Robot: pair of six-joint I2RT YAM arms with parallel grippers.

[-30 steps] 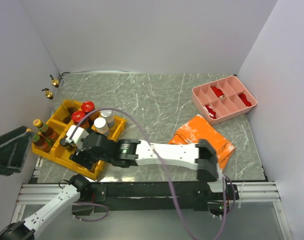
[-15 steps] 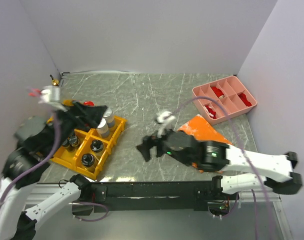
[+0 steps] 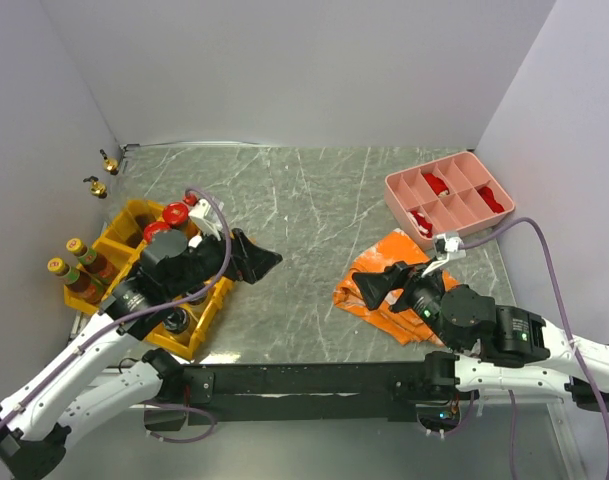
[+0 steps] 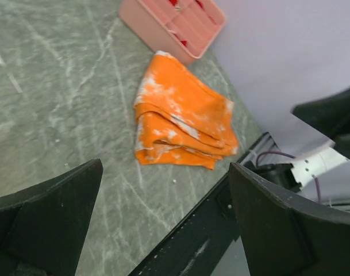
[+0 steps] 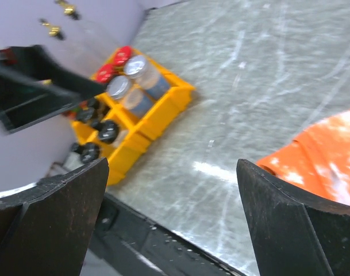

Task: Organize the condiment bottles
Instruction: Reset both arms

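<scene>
The condiment bottles stand at the left. Two red-capped ones (image 3: 176, 212) and several black-capped ones (image 3: 176, 320) sit in the yellow bins (image 3: 124, 222). Two yellow-capped bottles (image 3: 76, 248) stand in the bins' left end, and two gold-spout bottles (image 3: 96, 186) by the wall. The right wrist view shows silver-lidded jars (image 5: 137, 66), red caps (image 5: 124, 54) and black caps (image 5: 108, 131) in the bins (image 5: 163, 109). My left gripper (image 3: 256, 262) (image 4: 166, 218) hangs open and empty past the bins' right edge. Open and empty too, my right gripper (image 3: 376, 283) (image 5: 172, 213) hovers over the orange cloth's left edge.
A folded orange cloth (image 3: 399, 285) (image 4: 180, 121) lies right of centre. A pink divided tray (image 3: 449, 197) (image 4: 175, 23) with red items stands at the back right. My left arm (image 3: 174, 265) covers part of the bins. Walls close in on three sides.
My right arm pulled back from the bins across the table to the orange cloth, its jaws opening wider. My left arm swung in over the bins, gripper pointing right.
</scene>
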